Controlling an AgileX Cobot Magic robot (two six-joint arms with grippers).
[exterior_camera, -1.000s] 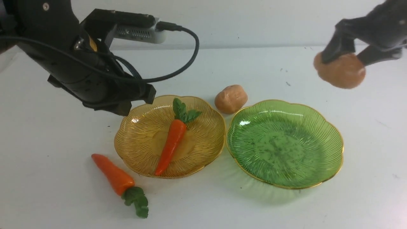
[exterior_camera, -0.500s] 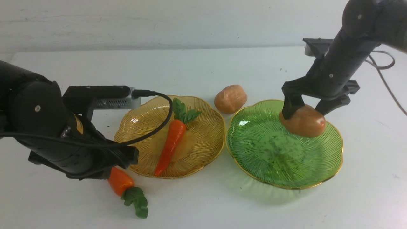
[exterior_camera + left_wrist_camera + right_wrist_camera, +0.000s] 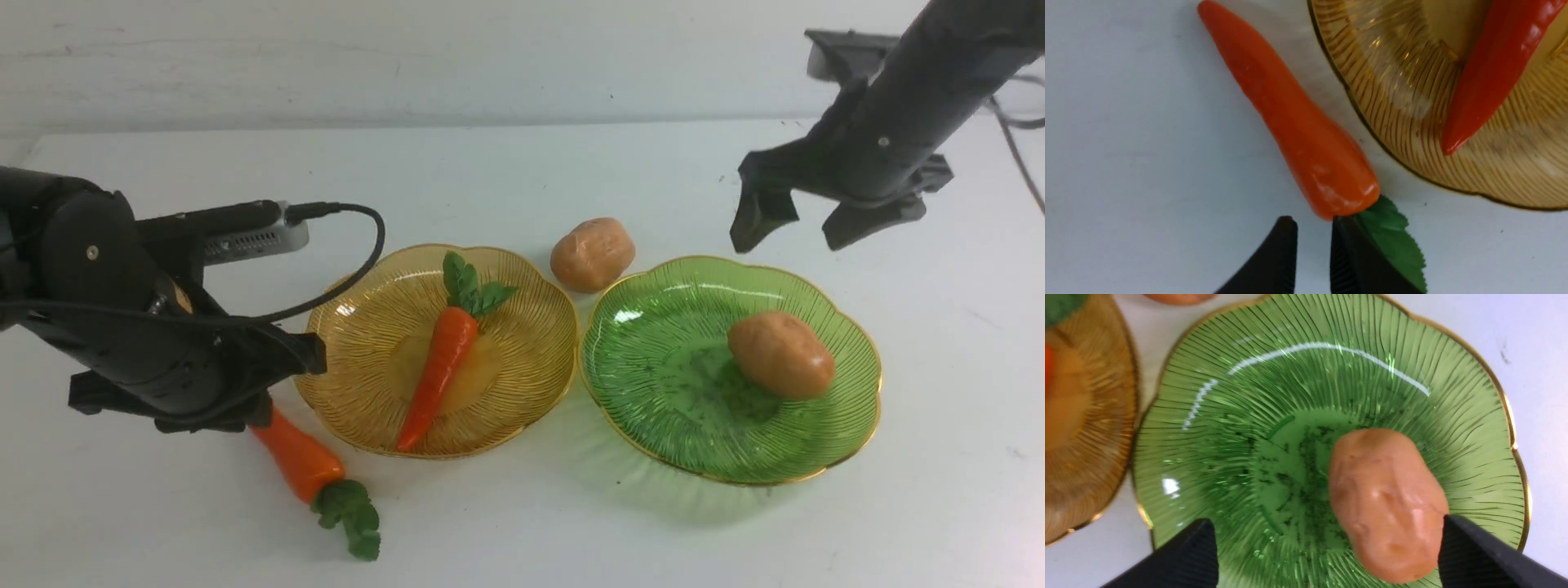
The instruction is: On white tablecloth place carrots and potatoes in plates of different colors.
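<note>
Potato (image 3: 781, 354) dropped into green plate (image 3: 653, 327); tan, smooth, oval, seemingly dented.

The front camera is sitting at the robot's own side of the tabletop (image 3: 522, 171), looking forward and down across it, and is taking in the amber plate (image 3: 359, 343) and the green plate (image 3: 653, 359) from a middling distance. The left wrist camera is hanging close over the loose carrot (image 3: 1290, 122), looking past the left hand (image 3: 1311, 223), and is sharing the amber plate's edge with the front view. The right wrist camera is looking down, seemingly almost straight, onto the green plate and its potato (image 3: 1388, 506), which the front view is also showing.
</note>
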